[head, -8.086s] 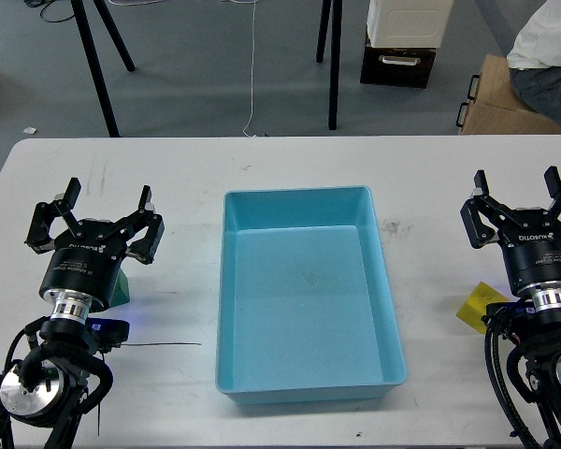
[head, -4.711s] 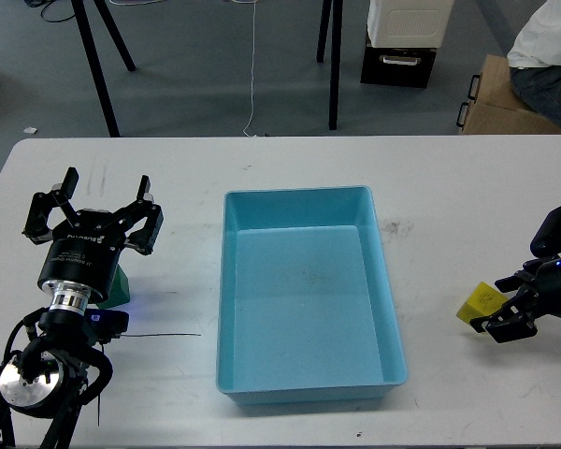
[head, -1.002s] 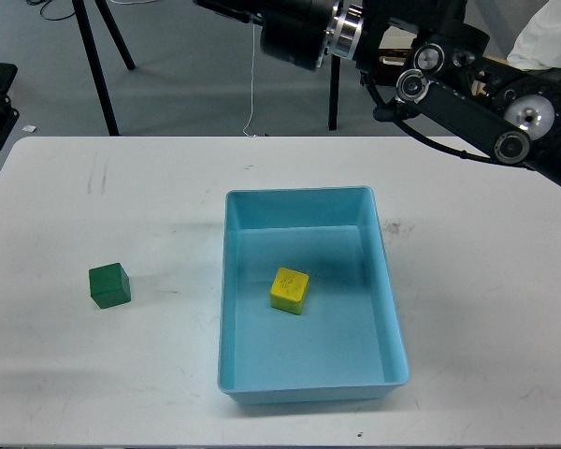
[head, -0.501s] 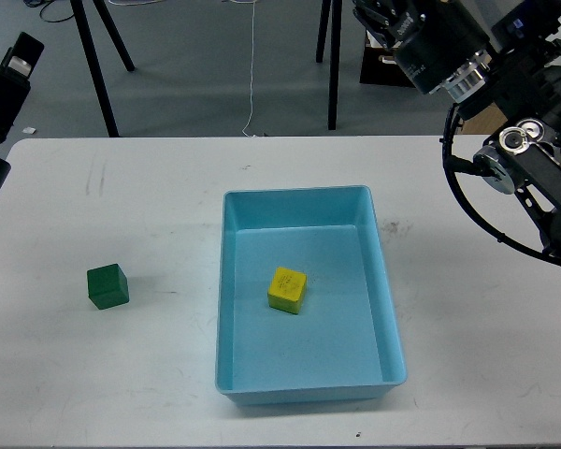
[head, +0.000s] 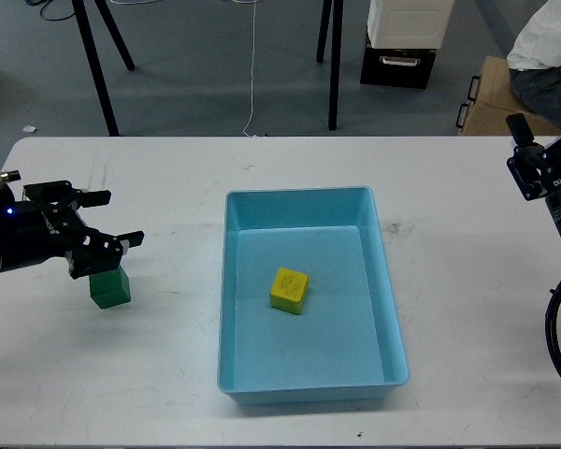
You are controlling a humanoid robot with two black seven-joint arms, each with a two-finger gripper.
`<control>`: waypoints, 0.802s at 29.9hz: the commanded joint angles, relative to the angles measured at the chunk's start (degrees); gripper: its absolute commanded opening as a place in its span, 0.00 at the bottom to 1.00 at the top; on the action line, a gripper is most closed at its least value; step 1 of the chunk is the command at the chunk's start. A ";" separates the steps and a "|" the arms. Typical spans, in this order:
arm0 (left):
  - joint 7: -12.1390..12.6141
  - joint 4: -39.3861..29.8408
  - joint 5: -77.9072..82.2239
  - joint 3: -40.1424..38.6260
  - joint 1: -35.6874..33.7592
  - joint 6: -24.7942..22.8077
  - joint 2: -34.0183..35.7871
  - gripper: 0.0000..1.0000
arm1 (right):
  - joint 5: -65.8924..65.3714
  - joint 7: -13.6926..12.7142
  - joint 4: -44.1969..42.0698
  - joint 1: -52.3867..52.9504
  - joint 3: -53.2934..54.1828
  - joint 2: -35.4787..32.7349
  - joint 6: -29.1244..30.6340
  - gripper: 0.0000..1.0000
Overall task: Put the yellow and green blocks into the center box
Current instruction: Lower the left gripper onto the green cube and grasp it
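Observation:
The yellow block (head: 289, 290) lies inside the light-blue center box (head: 299, 193), near its middle. The green block (head: 109, 287) sits on the white table, left of the box. My left gripper (head: 112, 219) reaches in from the left edge, open and empty, with its fingers spread well above the green block, not touching it. My right gripper (head: 548, 126) stands at the right edge, partly cut off, open and empty, far from both blocks.
The white table (head: 449, 309) holds only the box and the green block. Behind the table are black tripod legs (head: 98, 65), a dark drawer unit (head: 399, 61), a wooden cabinet (head: 491, 103) and a seated person (head: 542, 56).

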 commanded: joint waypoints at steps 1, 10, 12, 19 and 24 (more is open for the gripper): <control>0.02 0.09 1.62 7.87 -4.36 0.08 0.11 0.92 | -0.01 0.02 2.08 -3.17 2.29 -0.01 -1.83 0.99; 0.02 7.99 1.62 13.87 -5.43 0.25 -2.35 0.95 | 0.08 0.11 2.61 -5.90 3.17 0.17 -2.89 0.99; 0.02 10.10 1.62 13.87 -5.52 0.34 -2.97 0.95 | -0.01 0.11 2.61 -6.52 3.09 0.34 -3.15 0.99; 0.02 13.98 1.62 15.44 -5.69 0.25 -4.02 0.94 | -0.01 0.11 2.61 -6.69 3.09 0.61 -3.42 0.99; 0.02 14.07 1.62 16.24 -5.78 -0.01 -4.29 0.94 | -0.01 0.11 2.61 -7.31 3.09 0.69 -3.50 0.99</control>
